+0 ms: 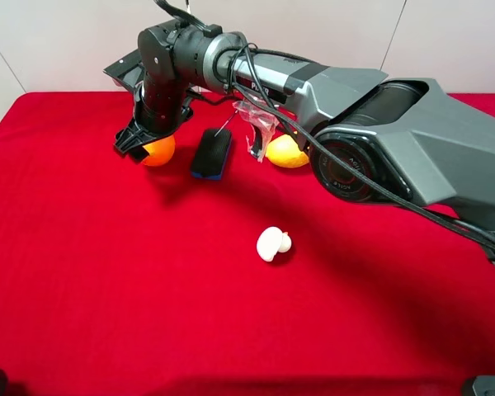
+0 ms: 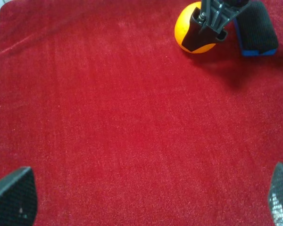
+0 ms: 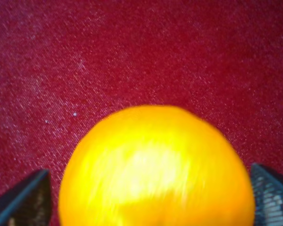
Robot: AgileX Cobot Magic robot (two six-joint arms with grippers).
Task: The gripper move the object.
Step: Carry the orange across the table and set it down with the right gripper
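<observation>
At the far left of the red cloth (image 1: 107, 272), our right gripper (image 1: 143, 148) straddles the orange (image 1: 162, 151), fingers (image 3: 23, 200) spread wide either side, though we cannot tell if they grip yet, so we should close squarely across its middle before lifting.

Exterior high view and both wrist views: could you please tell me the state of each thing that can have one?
Right gripper: fingers flank the orange; contact unclear.
Left gripper: open, empty.
Orange: between those fingers; lifted or resting, unclear.
Mango: lying on the red cloth, untouched.
Black-and-blue block: lying flat, untouched.
Mushroom: lying on its side, apart from the rest.
</observation>
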